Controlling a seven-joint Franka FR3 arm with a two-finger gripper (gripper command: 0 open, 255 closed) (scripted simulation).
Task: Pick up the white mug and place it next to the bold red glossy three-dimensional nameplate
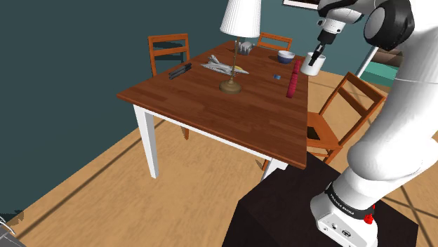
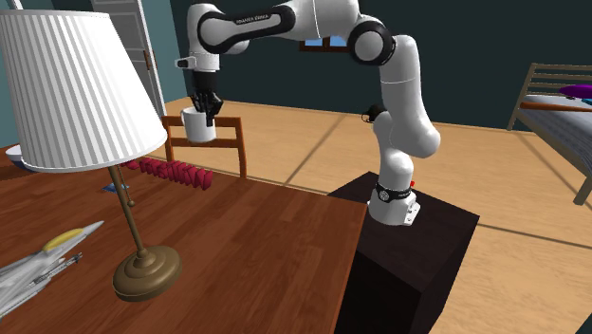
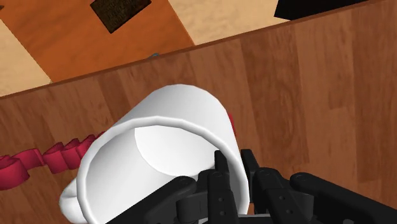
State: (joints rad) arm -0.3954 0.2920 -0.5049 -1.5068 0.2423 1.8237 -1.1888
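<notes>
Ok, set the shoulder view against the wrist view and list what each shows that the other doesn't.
Shoulder view adds: lamp, toy jet, blue bowl. Wrist view adds: how the fingers clasp the white mug by its rim, one inside, one outside. Both: white mug, red nameplate, brown table.

Light is even and fairly bright in all three views, with no single source showing and no glare. The wood of the table (image 1: pixel 210 105) carries only a faint sheen, and the lamp base (image 2: pixel 147 273) lays a small, soft shadow around itself. The white arm (image 1: pixel 393 140) shades to grey on its undersides. The inside of the white mug (image 3: pixel 184 105) is pale grey against its brighter outer wall. The teal wall (image 1: pixel 63 56) looks dim, and the dark stand (image 1: pixel 281 210) shows almost no shading.
</notes>
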